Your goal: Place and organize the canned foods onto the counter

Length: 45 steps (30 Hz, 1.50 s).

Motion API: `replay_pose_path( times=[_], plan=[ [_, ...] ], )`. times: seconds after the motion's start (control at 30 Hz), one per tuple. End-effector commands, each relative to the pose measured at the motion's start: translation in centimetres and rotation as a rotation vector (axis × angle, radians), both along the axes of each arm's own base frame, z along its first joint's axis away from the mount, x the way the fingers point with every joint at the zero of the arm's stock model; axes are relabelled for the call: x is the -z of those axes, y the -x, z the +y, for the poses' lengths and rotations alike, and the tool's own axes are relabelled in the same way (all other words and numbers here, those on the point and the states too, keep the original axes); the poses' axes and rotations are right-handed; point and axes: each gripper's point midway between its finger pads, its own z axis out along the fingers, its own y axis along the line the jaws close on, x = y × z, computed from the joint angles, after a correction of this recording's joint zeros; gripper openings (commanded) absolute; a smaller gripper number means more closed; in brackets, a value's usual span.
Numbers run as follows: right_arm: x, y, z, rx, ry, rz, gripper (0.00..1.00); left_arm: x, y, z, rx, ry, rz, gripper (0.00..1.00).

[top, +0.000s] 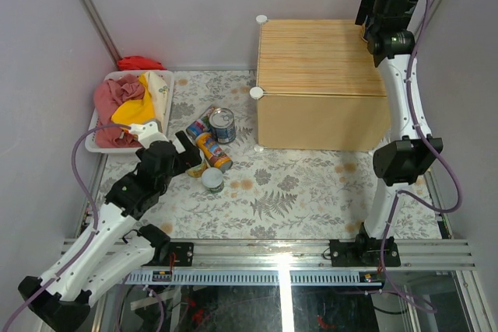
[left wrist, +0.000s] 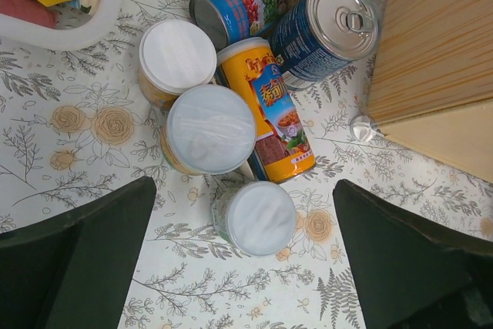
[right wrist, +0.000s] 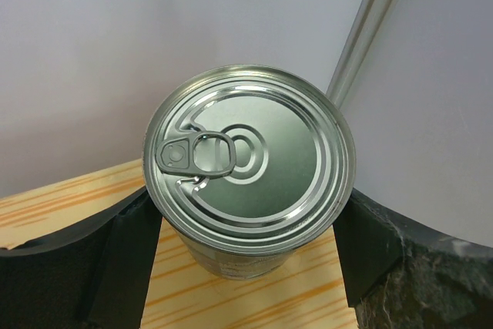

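Nearest us, we see the left gripper (left wrist: pixel 246 252) hanging with its fingers spread wide above a short pale-lidded can (left wrist: pixel 262 217). Two white-lidded jars (left wrist: pixel 209 129) stand at the can's 11 o'clock, a slim orange can (left wrist: pixel 273 113) lies at 12, and two blue tins (left wrist: pixel 327 28) sit beyond at 1. Farther off, at the 2 o'clock corner of the counter (top: pixel 319 60), we find the right gripper (right wrist: pixel 246 267) clamped on a silver-topped tin (right wrist: pixel 250 167) over the wood.
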Motion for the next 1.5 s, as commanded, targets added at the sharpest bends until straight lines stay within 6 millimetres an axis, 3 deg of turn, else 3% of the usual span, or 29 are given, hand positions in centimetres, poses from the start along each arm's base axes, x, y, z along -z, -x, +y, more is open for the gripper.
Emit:
replay_pose_path(
  times=[0.0,0.23,0.3,0.47,0.6,1.07,1.43,1.47],
  plan=[
    [-9.5,0.4,-0.1,0.004,-0.034,-0.305,0.03,-2.2,-1.3,-0.8,0.020,0.013,-0.082,1.00],
    [-6.9,-0.8,-0.1,0.012,-0.031,-0.248,0.13,-1.8,-1.8,-1.1,0.024,0.005,-0.080,1.00],
    [-6.2,-0.9,-0.2,0.015,-0.026,-0.225,0.29,-1.7,-1.9,-1.2,0.026,0.005,-0.079,1.00],
    [-5.0,-0.5,-0.2,0.017,-0.026,-0.196,0.80,-1.8,-2.2,-1.5,0.032,0.006,-0.078,1.00],
    [-5.2,0.0,-0.3,0.017,-0.030,-0.197,0.99,-1.8,-2.2,-1.5,0.031,0.013,-0.078,1.00],
    [-7.0,3.0,-1.0,0.061,-0.052,-0.230,0.99,-2.7,-1.7,-1.0,0.008,0.030,-0.089,1.00],
    [-10.3,6.6,1.1,-0.007,-0.041,-0.335,0.99,-3.5,-0.9,-0.2,-0.015,0.043,-0.106,1.00],
    [-11.4,7.6,1.3,-0.010,-0.038,-0.359,0.99,-3.6,-0.9,-0.2,-0.016,0.044,-0.107,1.00]
  ],
)
